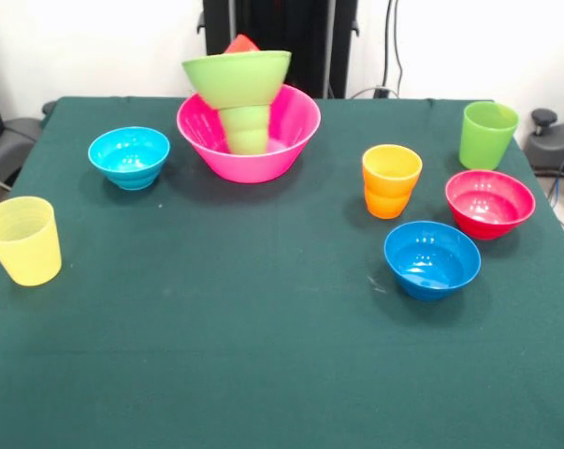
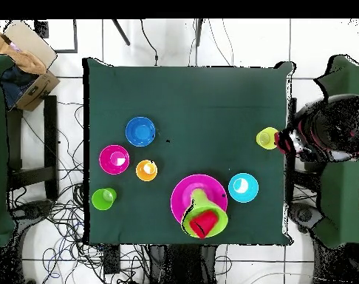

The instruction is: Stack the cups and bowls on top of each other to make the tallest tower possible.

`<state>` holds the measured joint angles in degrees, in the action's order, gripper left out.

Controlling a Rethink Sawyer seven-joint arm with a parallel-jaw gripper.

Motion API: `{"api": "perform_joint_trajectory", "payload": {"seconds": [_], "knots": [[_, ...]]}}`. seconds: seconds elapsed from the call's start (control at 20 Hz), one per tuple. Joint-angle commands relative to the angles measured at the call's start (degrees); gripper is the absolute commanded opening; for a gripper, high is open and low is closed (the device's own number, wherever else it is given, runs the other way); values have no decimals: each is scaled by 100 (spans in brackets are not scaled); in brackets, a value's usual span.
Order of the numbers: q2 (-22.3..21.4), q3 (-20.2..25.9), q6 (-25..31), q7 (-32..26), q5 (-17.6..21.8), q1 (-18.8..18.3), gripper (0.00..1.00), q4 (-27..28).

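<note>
The tower stands at the table's far side, in front of the pedestal: a large pink bowl [image 1: 253,164], a small green cup [image 1: 247,131] upright in it, a lime green bowl [image 1: 237,77] tilted on that, and a red cup [image 1: 241,44] in the bowl. It also shows in the overhead view, with the pink bowl [image 2: 181,194] and the red cup [image 2: 203,222]. Loose on the cloth are a light blue bowl [image 1: 129,157], a pale yellow cup [image 1: 22,240], an orange cup [image 1: 391,181], a taller lime green cup [image 1: 488,135], a magenta bowl [image 1: 489,203] and a darker blue bowl [image 1: 432,259]. The gripper shows in neither view.
The table [image 1: 263,355] has a dark green cloth. A person [image 2: 330,133] is at the table's right edge in the overhead view, close to the yellow cup [image 2: 267,137]. A cardboard box [image 2: 31,55] lies off the table at the upper left. Cables cover the floor.
</note>
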<state>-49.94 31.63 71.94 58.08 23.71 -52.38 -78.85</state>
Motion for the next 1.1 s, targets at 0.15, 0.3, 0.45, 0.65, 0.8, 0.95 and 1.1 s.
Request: {"api": "perform_joint_trajectory", "payload": {"seconds": [0.15,0.3,0.45,0.65,0.8,0.95,1.1], "knots": [[72,226,784,-1480,420,0,100,77],[512,153,393,-1288,609,-37,100,123],[707,147,69,-1212,605,-150,100,31],[515,196,-84,-1146,546,-163,100,-213],[398,179,-150,-745,445,-3,100,-359],[270,144,-252,-518,449,117,100,-505],[-58,286,-134,-761,182,-26,100,-673]]}}
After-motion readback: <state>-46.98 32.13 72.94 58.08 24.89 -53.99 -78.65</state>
